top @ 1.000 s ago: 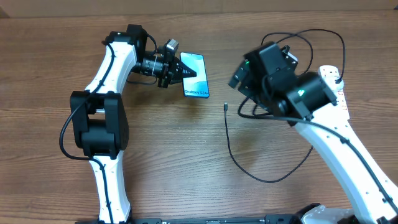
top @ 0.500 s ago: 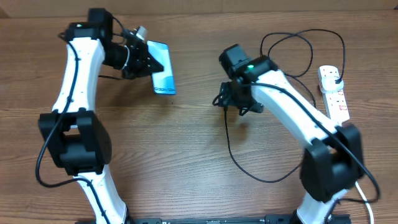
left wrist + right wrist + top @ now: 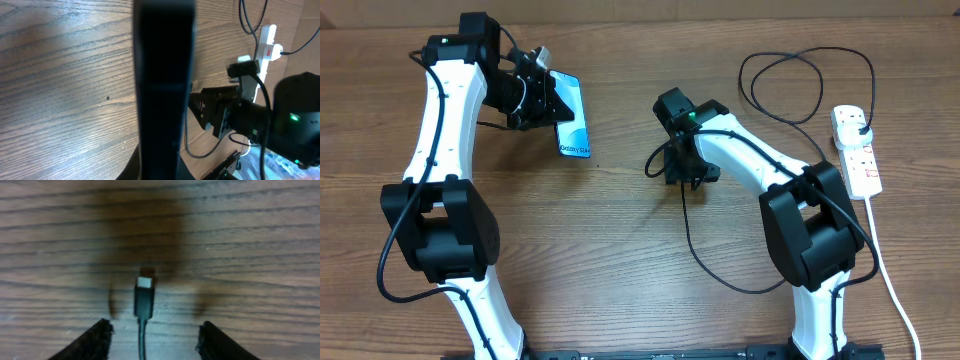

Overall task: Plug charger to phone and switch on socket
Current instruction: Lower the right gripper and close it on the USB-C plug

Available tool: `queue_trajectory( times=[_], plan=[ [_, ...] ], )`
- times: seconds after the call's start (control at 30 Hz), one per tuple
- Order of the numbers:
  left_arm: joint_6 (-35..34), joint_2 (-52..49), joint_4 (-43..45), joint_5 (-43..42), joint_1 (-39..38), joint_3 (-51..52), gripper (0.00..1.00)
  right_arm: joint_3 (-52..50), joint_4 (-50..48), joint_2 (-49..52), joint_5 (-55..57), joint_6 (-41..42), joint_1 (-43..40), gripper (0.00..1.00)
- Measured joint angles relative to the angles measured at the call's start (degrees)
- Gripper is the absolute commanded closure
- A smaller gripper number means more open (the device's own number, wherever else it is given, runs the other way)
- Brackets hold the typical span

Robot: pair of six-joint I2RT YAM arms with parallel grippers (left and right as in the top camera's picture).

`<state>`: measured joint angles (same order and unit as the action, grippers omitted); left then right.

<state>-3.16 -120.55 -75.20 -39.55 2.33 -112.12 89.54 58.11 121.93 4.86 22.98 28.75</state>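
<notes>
The phone (image 3: 572, 122) with its light blue screen is held off the table in my left gripper (image 3: 542, 100), which is shut on its edges; in the left wrist view it is a dark upright slab (image 3: 162, 85). The charger cable (image 3: 692, 240) lies on the table, looping back to a white plug in the socket (image 3: 858, 150), a white power strip at the far right. Its connector tip (image 3: 144, 294) lies flat between the open fingers of my right gripper (image 3: 152, 330), which hovers just above it (image 3: 682, 170) without touching.
The socket's thick white cord (image 3: 882, 270) runs down the right side toward the front edge. The cable makes large loops (image 3: 800, 85) at the back right. The socket also shows in the left wrist view (image 3: 265, 42).
My left arm has carried the phone left. My right arm has swung left and down over the connector tip, fingers open around it.
</notes>
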Motion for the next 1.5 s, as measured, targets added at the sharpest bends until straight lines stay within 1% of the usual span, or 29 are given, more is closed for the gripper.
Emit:
queue_trajectory(
  times=[0.23,0.37,0.5,0.63,0.73,0.87,1.0,1.07,1.23,1.3,1.5],
  plan=[
    [0.0,0.0,0.0,0.2,0.0,0.0,0.96,0.0,-0.6,0.1,-0.1,-0.7,-0.5,0.55],
    [0.0,0.0,0.0,0.3,0.0,0.0,0.96,0.0,-1.3,0.1,-0.6,-0.7,-0.5,0.56],
    [0.0,0.0,0.0,0.4,0.0,0.0,0.96,0.0,-1.5,0.7,-1.1,-0.7,-0.5,0.61],
    [0.0,0.0,0.0,0.4,0.0,0.0,0.96,0.1,-1.4,1.4,-1.5,-0.7,-0.5,0.62],
    [0.0,0.0,0.0,0.4,0.0,0.0,0.96,0.1,-1.5,1.4,-1.6,-0.8,-0.5,0.67],
    [0.0,0.0,0.0,0.4,0.0,0.0,0.96,0.1,-1.2,1.4,-2.1,-0.8,-0.5,0.68],
    [0.0,0.0,0.0,0.4,0.0,0.0,0.96,0.1,-0.5,1.4,-2.4,-0.7,-0.5,0.72],
    [0.0,0.0,0.0,0.4,0.0,0.0,0.96,0.1,-0.3,1.4,-2.5,-0.8,-0.5,0.72],
    [0.0,0.0,0.0,0.4,0.0,0.0,0.96,0.1,-0.3,1.4,-2.6,-0.8,-0.5,0.78],
    [0.0,0.0,0.0,0.4,0.0,0.0,0.96,0.1,-0.5,1.4,-2.6,-0.7,-0.5,0.83],
    [0.0,0.0,0.0,0.4,0.0,0.0,0.96,0.1,-1.2,1.4,-2.6,-0.7,-0.5,0.87]
  ],
)
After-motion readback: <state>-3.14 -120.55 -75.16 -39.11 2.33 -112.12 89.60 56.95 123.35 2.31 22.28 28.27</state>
